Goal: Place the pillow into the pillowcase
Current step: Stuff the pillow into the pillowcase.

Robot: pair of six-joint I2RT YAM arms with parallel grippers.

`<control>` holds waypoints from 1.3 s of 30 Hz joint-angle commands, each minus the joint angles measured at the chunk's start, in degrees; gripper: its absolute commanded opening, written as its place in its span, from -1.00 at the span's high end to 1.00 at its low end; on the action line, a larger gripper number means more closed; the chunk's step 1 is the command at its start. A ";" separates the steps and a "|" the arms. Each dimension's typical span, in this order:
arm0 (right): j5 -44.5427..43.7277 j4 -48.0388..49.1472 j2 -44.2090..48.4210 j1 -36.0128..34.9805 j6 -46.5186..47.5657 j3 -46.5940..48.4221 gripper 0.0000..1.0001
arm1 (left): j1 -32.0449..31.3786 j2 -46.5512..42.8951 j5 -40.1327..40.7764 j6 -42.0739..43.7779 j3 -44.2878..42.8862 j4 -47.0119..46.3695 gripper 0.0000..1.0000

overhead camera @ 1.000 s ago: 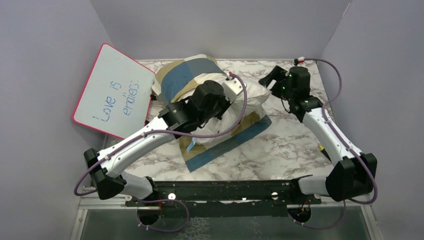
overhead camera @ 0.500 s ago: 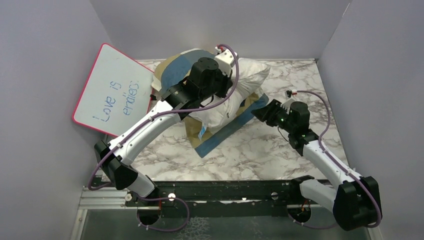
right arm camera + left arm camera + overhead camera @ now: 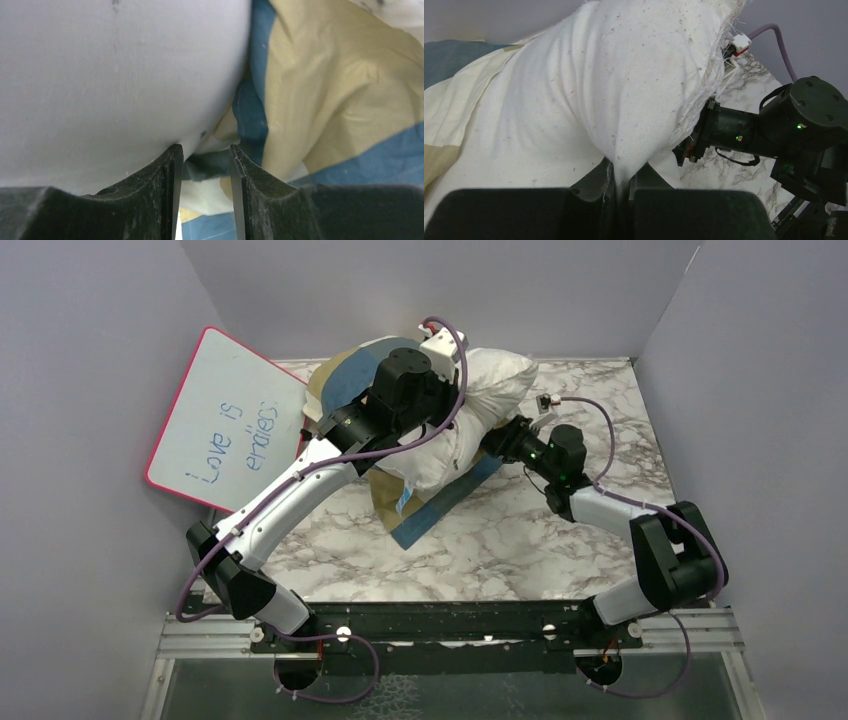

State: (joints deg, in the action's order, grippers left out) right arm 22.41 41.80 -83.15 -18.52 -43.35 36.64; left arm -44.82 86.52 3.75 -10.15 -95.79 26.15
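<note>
The pillow (image 3: 478, 400) is only partly in: its far left end is covered by the checked pillowcase (image 3: 443, 506), the other end pinched tight by the left gripper (image 3: 623, 176), while the right gripper (image 3: 205, 156) has a finger each side of a pillowcase fold, gripping or not I cannot tell.
</note>
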 commanded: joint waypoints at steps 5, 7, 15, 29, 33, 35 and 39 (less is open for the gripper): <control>-5.21 9.66 -9.42 -1.70 5.19 5.09 0.07 | 0.15 -1.15 -3.65 -4.79 -2.35 -8.82 1.00; -8.25 10.96 -10.12 -2.18 7.28 4.66 0.06 | 0.08 -1.35 -3.67 -5.00 -2.14 -9.17 1.00; -12.52 11.51 -13.33 -3.36 9.87 7.22 -0.17 | 0.11 -3.32 -3.67 -6.20 -0.43 -10.36 1.00; -26.69 16.42 -20.76 -7.03 6.20 11.25 0.06 | 0.15 -6.56 -3.36 -7.87 2.62 -12.79 1.00; -30.00 16.76 -22.77 -7.10 5.82 12.48 0.64 | 0.17 -7.19 -2.39 -7.69 3.10 -12.92 1.00; -30.78 17.83 -21.80 -7.12 6.47 11.15 0.97 | 0.13 -7.50 -1.13 -6.70 3.50 -12.80 1.00; -20.82 15.49 -15.15 -6.18 9.47 8.87 0.99 | 0.17 -7.41 5.90 -2.28 4.65 -11.41 1.00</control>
State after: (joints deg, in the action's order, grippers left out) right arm -3.64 56.38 -104.20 -25.50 -36.97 46.89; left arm -44.36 82.46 3.90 -15.68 -91.33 21.85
